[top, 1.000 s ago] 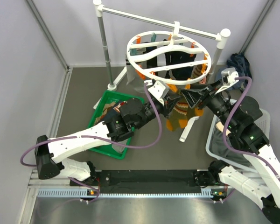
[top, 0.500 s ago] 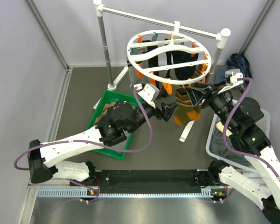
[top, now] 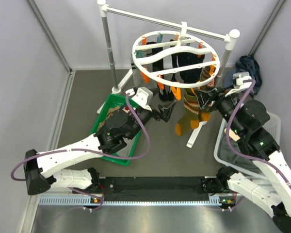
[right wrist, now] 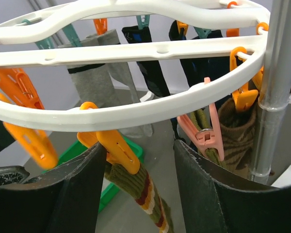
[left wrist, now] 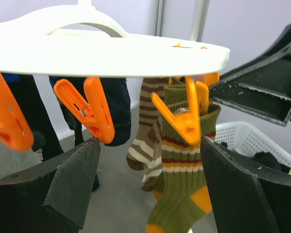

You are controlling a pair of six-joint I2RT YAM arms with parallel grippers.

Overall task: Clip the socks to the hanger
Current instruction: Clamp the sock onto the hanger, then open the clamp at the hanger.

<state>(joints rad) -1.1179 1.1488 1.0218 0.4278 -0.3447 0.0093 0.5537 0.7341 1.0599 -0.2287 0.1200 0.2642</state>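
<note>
A white round plastic ring hanger with curved crossbars (left wrist: 87, 51) hangs by its top hook from a white-and-grey metal rail stand (top: 107, 46) at the back of a dark grey table (top: 77, 97). Socks dangle from clips around its rim. At the near edge, an orange plastic clip (left wrist: 184, 119) pinches the cuff of an olive-green ribbed sock with red, white and mustard stripes (left wrist: 182, 160). A brown and tan striped sock (left wrist: 146, 124) hangs just behind it. Farther round the ring hang a grey sock with a dark band (right wrist: 89, 82) and a dark navy sock (right wrist: 150, 68).

The left gripper (top: 166, 111) hovers just left of the olive sock, below the ring. Its black fingers are spread wide and hold nothing. The right gripper (top: 203, 101) sits just right of the same sock, fingers also apart, empty. A green plastic tray (top: 103, 110) lies under the left arm, and a white lattice basket (top: 218, 145) stands beside the right arm.
</note>
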